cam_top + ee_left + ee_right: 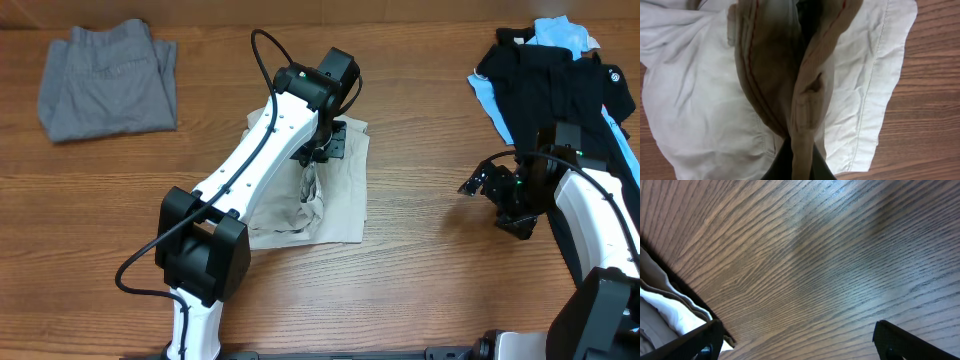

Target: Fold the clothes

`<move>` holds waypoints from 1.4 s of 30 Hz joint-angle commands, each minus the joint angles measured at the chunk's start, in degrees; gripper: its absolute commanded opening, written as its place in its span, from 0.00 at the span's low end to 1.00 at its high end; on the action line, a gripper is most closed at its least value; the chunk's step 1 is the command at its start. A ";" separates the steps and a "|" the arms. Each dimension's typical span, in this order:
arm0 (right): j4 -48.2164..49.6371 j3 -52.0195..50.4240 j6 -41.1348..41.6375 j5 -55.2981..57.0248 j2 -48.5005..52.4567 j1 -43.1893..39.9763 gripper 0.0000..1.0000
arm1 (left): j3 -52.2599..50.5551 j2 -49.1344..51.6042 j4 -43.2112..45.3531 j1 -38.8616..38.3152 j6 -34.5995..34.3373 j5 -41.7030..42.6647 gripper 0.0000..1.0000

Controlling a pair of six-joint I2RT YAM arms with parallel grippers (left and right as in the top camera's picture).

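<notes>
Nearest the robot, the right gripper [485,180] hovered low over bare wooden tabletop [420,290]. Its fingers [900,340] were spread wide with nothing between them. It sat between the work at the centre and the unfolded pile on the right.

In the middle of the tabletop lay the khaki shorts [335,195], rumpled and partly doubled over, with white pocket lining showing. The left gripper [318,152] reached out over them. Its fingers were pressed together on a raised ridge of the waistband cloth, near a belt loop [810,85], and the rest of the cloth draped down to the wood.

At the far edge, a pair of grey shorts [108,80] lay neatly folded on the left. A heap of black and light-blue clothes [555,90] waited on the right.

The step in hand appeared to be folding the khaki shorts, roughly midway through that garment. The next move would likely call for carrying the pinched edge across the cloth and laying it flat before letting go. The free gripper could pin or smooth the opposite side so the cloth did not drag.
</notes>
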 commanded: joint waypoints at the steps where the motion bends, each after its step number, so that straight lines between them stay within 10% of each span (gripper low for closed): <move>1: -0.07 -0.26 0.04 0.37 0.15 0.24 1.00 | 1.77 0.72 0.42 -0.11 -0.44 0.24 0.25; 4: -0.07 -0.26 0.07 0.35 0.15 0.24 1.00 | 1.77 0.72 0.52 -0.09 1.14 1.75 0.75; 7: -0.04 -0.26 0.07 0.37 0.15 0.24 1.00 | 1.97 0.39 0.09 0.00 3.56 3.50 0.92; 18: 0.68 -0.26 -0.50 -1.18 0.15 0.24 1.00 | 10.36 -4.81 -7.67 6.08 5.55 4.61 1.00; 24: 3.43 -0.24 -8.59 -21.75 0.13 0.46 0.94 | 10.25 -6.69 -13.60 13.40 8.55 5.90 0.97; 26: 5.20 -0.24 -9.73 -27.43 0.13 1.40 0.83 | 8.61 -6.64 -15.17 15.78 9.75 6.01 0.88; 29: 8.79 -0.24 -8.11 -31.39 0.13 4.76 0.13 | 4.39 -6.64 -15.47 17.94 11.02 7.78 0.59; 30: 9.97 -0.24 -6.80 -31.43 0.13 6.19 0.04 | 2.54 -6.64 -14.84 18.32 11.69 9.09 0.48; 35: 18.18 -0.24 0.44 -31.19 0.15 16.41 0.04 | -7.17 -6.64 -8.59 18.51 12.41 10.71 0.28; 38: 22.73 -0.24 4.59 -25.99 0.15 23.39 0.64 | -12.15 -6.60 -4.37 18.51 12.24 10.73 0.48; 42: 22.88 -0.24 7.98 -14.29 0.26 28.76 0.77 | -16.26 -6.60 -1.16 18.51 12.28 10.71 0.53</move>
